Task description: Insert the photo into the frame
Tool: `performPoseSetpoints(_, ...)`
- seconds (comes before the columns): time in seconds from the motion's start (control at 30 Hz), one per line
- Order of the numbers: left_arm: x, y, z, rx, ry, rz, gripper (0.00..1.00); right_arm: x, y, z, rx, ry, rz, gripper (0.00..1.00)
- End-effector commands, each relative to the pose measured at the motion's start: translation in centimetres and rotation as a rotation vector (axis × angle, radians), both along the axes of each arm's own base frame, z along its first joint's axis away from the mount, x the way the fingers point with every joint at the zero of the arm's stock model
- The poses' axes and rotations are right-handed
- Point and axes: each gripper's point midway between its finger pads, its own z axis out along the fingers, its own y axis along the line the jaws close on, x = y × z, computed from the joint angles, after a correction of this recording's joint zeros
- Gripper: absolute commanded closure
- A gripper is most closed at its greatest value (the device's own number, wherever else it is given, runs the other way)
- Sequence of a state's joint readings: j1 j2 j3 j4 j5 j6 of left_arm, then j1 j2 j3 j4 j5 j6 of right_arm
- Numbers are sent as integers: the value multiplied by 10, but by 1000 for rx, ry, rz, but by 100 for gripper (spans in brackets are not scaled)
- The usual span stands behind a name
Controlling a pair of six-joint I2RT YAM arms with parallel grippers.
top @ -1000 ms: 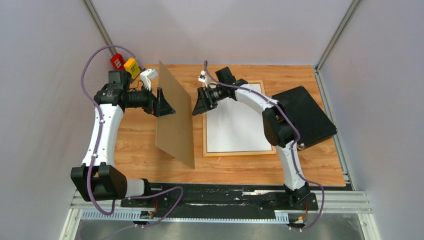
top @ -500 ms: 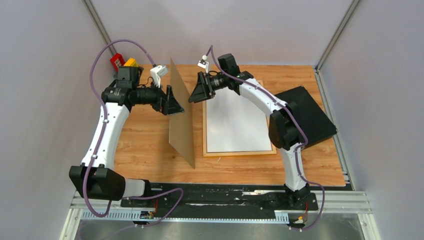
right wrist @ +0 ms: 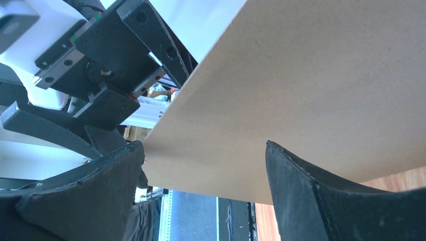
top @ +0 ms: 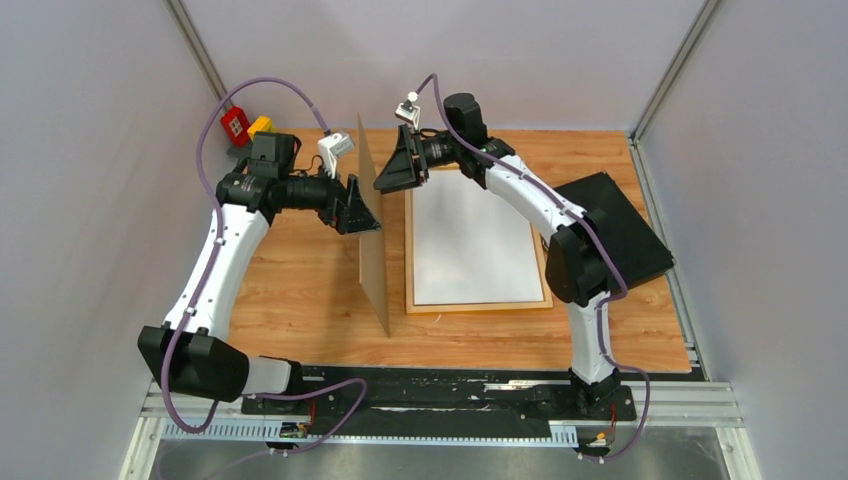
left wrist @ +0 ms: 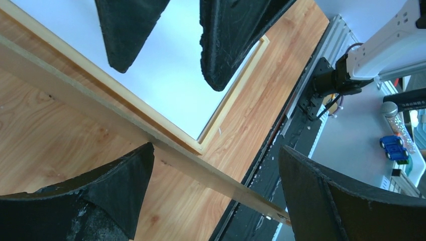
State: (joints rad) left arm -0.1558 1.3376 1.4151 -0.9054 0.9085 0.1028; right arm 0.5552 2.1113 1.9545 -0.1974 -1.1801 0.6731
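Top external view: a brown panel (top: pixel 374 280) stands on its long edge, almost upright, on the wood table (top: pixel 300 270). It runs from the far side toward the near side, just left of the frame (top: pixel 478 308). The frame lies flat, and the photo (top: pixel 475 240) lies inside it with its white back up and its edges within the rails.

The left gripper (top: pixel 365 207) faces the panel's left side high up, jaws wide apart. The right gripper (top: pixel 385 165) faces the opposite side near the far top corner, jaws also apart. Neither clamps anything; whether the fingertips touch the board I cannot tell.

From the left wrist, the panel's thin edge (left wrist: pixel 226 188) crosses in front of the frame's near left corner. From the right wrist, its broad face fills the gap between the fingers.

Bare table lies left of the panel. The panel's foot sits close along the frame's left rail, with only a narrow strip between. A black case (top: pixel 620 225) lies skewed at the right table edge, near the frame's right rail. Red (top: pixel 235 123) and yellow (top: pixel 260 125) blocks sit at the far left corner behind the left arm.
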Motion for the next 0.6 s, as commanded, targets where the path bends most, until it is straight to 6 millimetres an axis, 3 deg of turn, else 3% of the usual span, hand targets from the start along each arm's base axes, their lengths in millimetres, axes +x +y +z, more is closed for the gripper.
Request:
performPoseSetpoints(0.0, -6, -12, 15, -34, -55, -64, 0, -12, -3, 39, 56, -39, -2, 12)
performPoseSetpoints(0.2, -10, -19, 19, -51, -60, -99, 0, -9, 1, 45, 48, -36, -56, 12)
performPoseSetpoints(0.57, -19, -31, 20, -66, -60, -172, 0, 0, 12, 40, -27, -56, -184, 13)
